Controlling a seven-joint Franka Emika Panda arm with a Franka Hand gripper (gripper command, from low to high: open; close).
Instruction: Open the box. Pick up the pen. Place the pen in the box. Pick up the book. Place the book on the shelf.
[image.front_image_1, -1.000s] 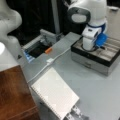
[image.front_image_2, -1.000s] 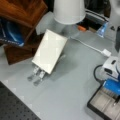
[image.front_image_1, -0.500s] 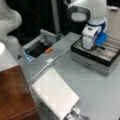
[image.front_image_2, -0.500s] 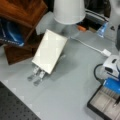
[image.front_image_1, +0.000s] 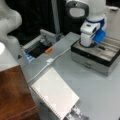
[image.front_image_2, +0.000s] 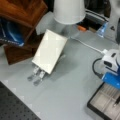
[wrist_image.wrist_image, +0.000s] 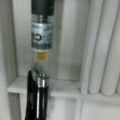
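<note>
Step in hand: placing of the pen (wrist_image.wrist_image: 40, 75) in the box (image.front_image_1: 96, 58); lid already open, pale compartments showing.
Gripper (image.front_image_1: 87, 44): low over the open box in a front view, at the box's left end; fingers hidden behind the white wrist and the blue part, so how far apart cannot be told.
Held or touched: nothing held, the pen just released. In the wrist view the pen fills the left part, lying lengthwise over a pale compartment and crossing a divider wall; judged to be at or very near the bottom of the tray.
Pen in front views: only a thin dark stroke inside the box (image.front_image_2: 117, 100), just below the blue part of the hand.
Next move, as judgement: with the pen already released, calls for a straight lift clear of the divider walls.
Book (image.front_image_1: 55, 93): well apart from the gripper, toward a front view's bottom left, propped on a small stand, not yet touched.
Shelf (image.front_image_1: 13, 96): beyond the book, farther from the gripper; nothing of the task on it.
</note>
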